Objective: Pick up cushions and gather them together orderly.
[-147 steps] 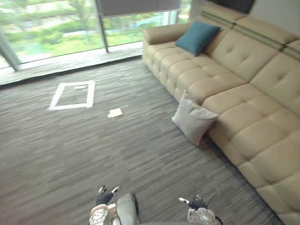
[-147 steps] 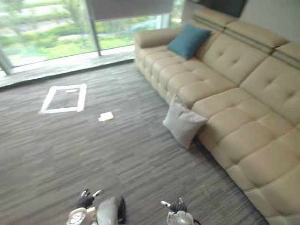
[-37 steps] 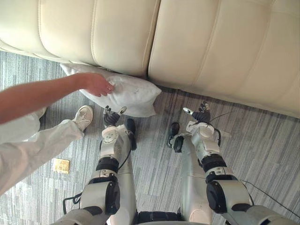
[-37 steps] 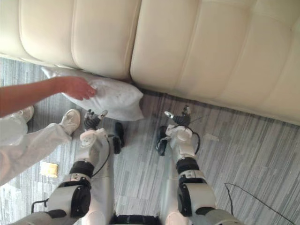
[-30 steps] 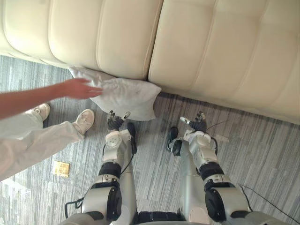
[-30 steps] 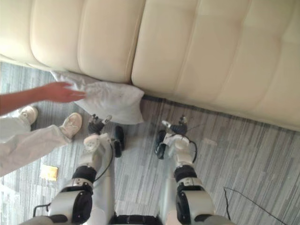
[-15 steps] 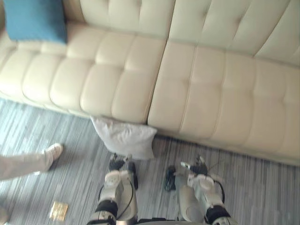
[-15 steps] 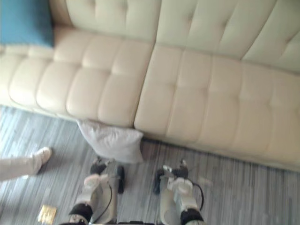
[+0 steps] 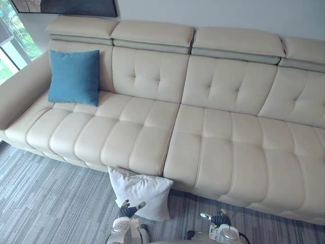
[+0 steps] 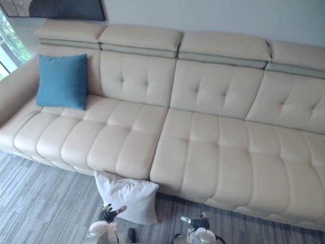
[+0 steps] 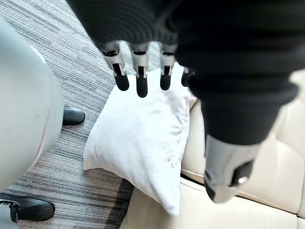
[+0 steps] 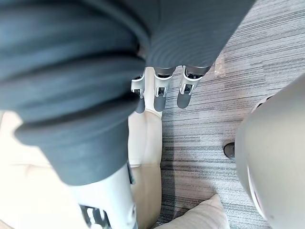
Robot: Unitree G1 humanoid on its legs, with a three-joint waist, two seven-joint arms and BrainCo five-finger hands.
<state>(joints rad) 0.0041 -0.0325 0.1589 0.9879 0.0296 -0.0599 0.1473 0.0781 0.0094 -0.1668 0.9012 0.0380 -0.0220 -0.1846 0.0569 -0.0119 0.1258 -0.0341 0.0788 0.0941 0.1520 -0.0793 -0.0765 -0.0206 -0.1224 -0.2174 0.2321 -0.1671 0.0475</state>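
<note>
1. White cushion is seen on the carpet, propped against the sofa front. Blue cushion is stood at the sofa's left end, well apart.
2. Left hand is held just before the white cushion, fingers straight, nothing gripped. Right hand is hung nearby, fingers likewise apart and empty.
3. White cushion is judged light, soft and yielding; a corner pinch would likely sag. Hold is best taken at both side edges, mid-height.
</note>
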